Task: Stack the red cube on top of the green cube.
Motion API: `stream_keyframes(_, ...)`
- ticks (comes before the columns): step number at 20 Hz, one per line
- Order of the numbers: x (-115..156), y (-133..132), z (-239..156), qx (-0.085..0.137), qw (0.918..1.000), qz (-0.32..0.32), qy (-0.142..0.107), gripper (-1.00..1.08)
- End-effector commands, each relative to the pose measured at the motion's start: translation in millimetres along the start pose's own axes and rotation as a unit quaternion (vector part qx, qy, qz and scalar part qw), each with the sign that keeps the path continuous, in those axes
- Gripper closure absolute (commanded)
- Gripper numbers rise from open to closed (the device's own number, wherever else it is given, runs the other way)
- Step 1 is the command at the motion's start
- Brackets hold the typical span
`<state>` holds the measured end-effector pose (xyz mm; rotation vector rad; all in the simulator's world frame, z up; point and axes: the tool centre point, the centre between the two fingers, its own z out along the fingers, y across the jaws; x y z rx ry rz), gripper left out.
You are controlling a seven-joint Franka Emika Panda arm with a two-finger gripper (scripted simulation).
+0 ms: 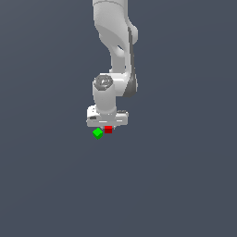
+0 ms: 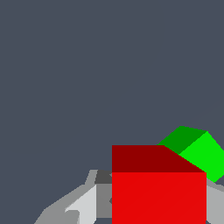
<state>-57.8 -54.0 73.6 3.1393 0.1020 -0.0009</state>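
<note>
Nearest your wrist camera, the red cube (image 2: 158,197) fills the lower middle and lower right of the frame, sitting between the grey fingers (image 2: 83,208), one on each side of it. They look clamped on it, but the contact faces are hidden behind the cube, so you cannot tell from here how firm the hold is. If it is light or off-centre, the cube may twist or slip as you move.

Just beyond it, poking out past its far upper right corner, is the green cube (image 2: 194,148), turned corner-on. The two are close but not touching; the red cube is held higher. That closeness is your main hazard. Travel sideways without lifting enough and the red cube or a fingertip is likely to knock the green one away, spoiling the target.

In the exterior view, the gripper (image 1: 108,124) sits low at the centre of the frame, with the red cube (image 1: 108,129) just under it and the green cube (image 1: 97,134) just beside it toward the lower left. Only the green one is on the dark tabletop (image 1: 176,185); the red one is lifted clear of it.

Since the green cube stands rotated against the red, watch the placement: a poorly centred release could leave the red cube overhanging and let it tip off.
</note>
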Motion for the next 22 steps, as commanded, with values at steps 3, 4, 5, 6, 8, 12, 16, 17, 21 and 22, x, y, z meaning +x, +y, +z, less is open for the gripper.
stream_keyframes(3, -0.6, 35.3, 6.3, 0.000, 1.0000, -0.001, 0.001, 1.08)
stream_keyframes(4, -0.6, 41.2, 7.4, 0.000, 1.0000, -0.001, 0.001, 1.08)
stream_keyframes(5, -0.5, 46.4, 8.4, 0.000, 1.0000, -0.001, 0.001, 1.08)
stream_keyframes(6, -0.4, 50.9, 9.2, 0.000, 1.0000, -0.001, 0.001, 1.08)
stream_keyframes(8, -0.2, 57.9, 10.5, 0.000, 1.0000, -0.001, 0.001, 1.08)
stream_keyframes(12, 0.2, 63.5, 11.5, 0.000, 1.0000, -0.001, 0.001, 1.08)
stream_keyframes(16, 0.2, 63.5, 11.5, 0.000, 1.0000, -0.001, 0.001, -0.92)
stream_keyframes(17, 0.2, 63.5, 11.5, 0.000, 1.0000, -0.001, 0.001, -0.92)
stream_keyframes(21, 0.2, 63.5, 11.5, 0.000, 1.0000, -0.001, 0.001, -0.92)
stream_keyframes(22, 0.2, 63.5, 11.5, 0.000, 1.0000, -0.001, 0.001, -0.92)
